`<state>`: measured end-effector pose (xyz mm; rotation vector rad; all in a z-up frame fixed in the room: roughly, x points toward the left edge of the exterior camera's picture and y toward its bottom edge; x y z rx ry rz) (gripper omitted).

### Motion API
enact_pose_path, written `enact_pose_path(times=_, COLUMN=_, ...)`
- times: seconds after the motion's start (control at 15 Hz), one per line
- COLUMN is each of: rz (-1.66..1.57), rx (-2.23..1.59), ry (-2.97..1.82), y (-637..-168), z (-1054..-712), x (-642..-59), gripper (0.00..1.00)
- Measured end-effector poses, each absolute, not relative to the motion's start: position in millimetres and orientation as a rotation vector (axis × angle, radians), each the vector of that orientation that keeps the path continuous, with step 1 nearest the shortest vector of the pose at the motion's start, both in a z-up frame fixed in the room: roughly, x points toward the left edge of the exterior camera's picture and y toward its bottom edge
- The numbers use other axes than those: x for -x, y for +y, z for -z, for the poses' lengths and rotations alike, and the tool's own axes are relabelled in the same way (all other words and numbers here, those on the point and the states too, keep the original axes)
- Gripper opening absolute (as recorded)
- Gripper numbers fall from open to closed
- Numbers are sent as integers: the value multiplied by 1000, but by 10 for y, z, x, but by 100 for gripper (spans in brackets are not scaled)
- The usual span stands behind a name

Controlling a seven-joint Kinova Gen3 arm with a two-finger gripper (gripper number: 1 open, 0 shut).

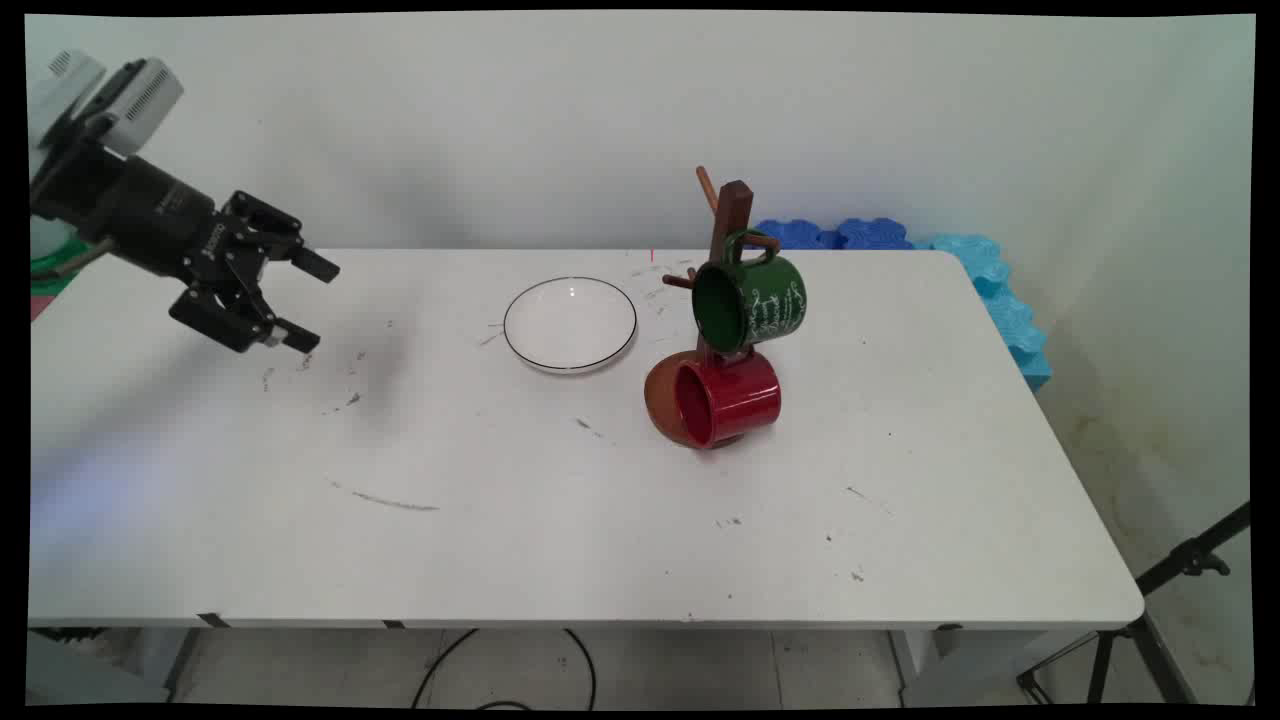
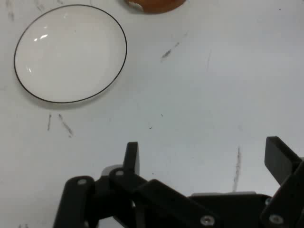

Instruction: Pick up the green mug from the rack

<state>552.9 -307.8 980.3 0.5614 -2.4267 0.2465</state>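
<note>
1. Where the main view takes in the whole white table [image 1: 560, 520], it shows the black gripper [image 1: 312, 305] raised over the table's left part, well apart from everything standing on it; its jaws are spread wide and hold nothing.
2. Main view only: a wooden mug stand [image 1: 728, 232] rises right of centre; a green mug [image 1: 752, 302] hangs on it with its mouth turned left toward the camera; a red mug [image 1: 722, 398] hangs from a low peg of the stand, long axis roughly left to right, mouth facing left; blue foam pieces [image 1: 985, 275] sit behind the table's far right corner, and a black tripod [image 1: 1150, 620] stands at lower right.
3. Hand view only: the two fingers [image 2: 132, 156] rise from the bottom edge with bare, scuffed tabletop [image 2: 199, 95] between them; the gripper [image 2: 204, 159] itself points mostly down at the tabletop.
4. Both views: a white plate [image 1: 570, 323] with a thin dark rim lies flat near the table's centre, just left of the stand; in the hand view the plate [image 2: 70, 53] sits at upper left.
5. Cut off or hidden: the stand's brown base [image 2: 156, 4] is clipped by the hand view's top edge; in the main view the base [image 1: 662, 395] is mostly covered by the red mug; the white lettering on the green mug is too small to read.
</note>
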Motion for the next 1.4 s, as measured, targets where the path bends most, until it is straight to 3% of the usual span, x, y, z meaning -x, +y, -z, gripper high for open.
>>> enact_pose_path(times=0.27, rz=-228, rx=-610, ry=-2400, y=-3013, z=-9809, x=-5297, gripper=100)
enact_pose_path(times=1.4, rz=-208, rx=-792, ry=-2247, y=-3206, z=-9760, x=-3289, gripper=100)
